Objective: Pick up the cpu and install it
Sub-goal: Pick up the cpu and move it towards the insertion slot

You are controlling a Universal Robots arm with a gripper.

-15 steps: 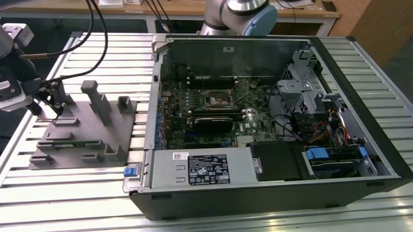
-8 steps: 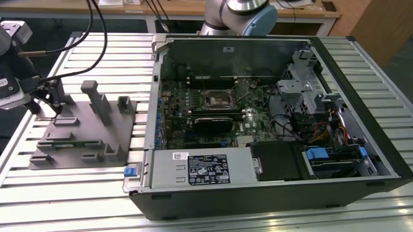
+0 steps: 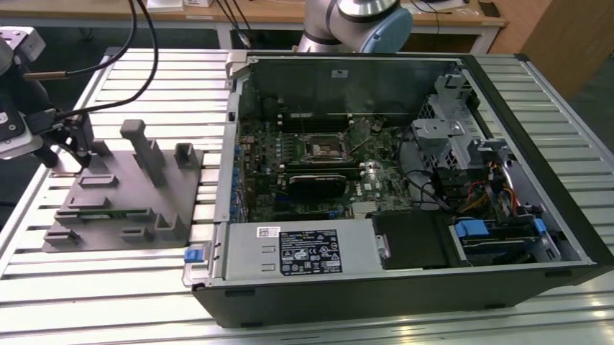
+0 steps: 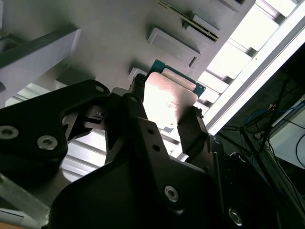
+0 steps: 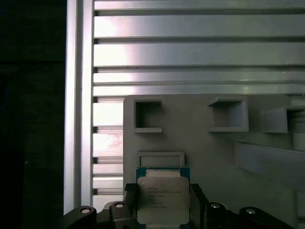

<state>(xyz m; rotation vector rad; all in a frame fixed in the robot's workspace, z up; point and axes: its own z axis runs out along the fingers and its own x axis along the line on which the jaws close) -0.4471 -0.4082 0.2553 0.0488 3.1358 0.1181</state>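
The cpu (image 5: pixel 162 194), a flat square chip with a silvery top and a green edge, lies between my gripper's two dark fingers in both wrist views. The gripper (image 5: pixel 163 204) is shut on the cpu (image 4: pixel 167 102), one finger (image 4: pixel 137 98) at each opposite edge. In the exterior view the gripper (image 3: pixel 86 159) is down at the far left corner of the grey plastic block (image 3: pixel 125 194), just above its surface. The dark square socket (image 3: pixel 321 149) sits on the motherboard inside the open computer case (image 3: pixel 537 93), well to the exterior view's right of the gripper.
Upright posts (image 3: pixel 144 147) rise from the grey block beside the gripper. Shallow recesses (image 5: pixel 147 115) mark the block's top. The block and the case stand on a ribbed aluminium table (image 3: pixel 144 79). Cables (image 3: pixel 134 43) hang toward the gripper. The arm's base (image 3: pixel 355 25) stands behind the case.
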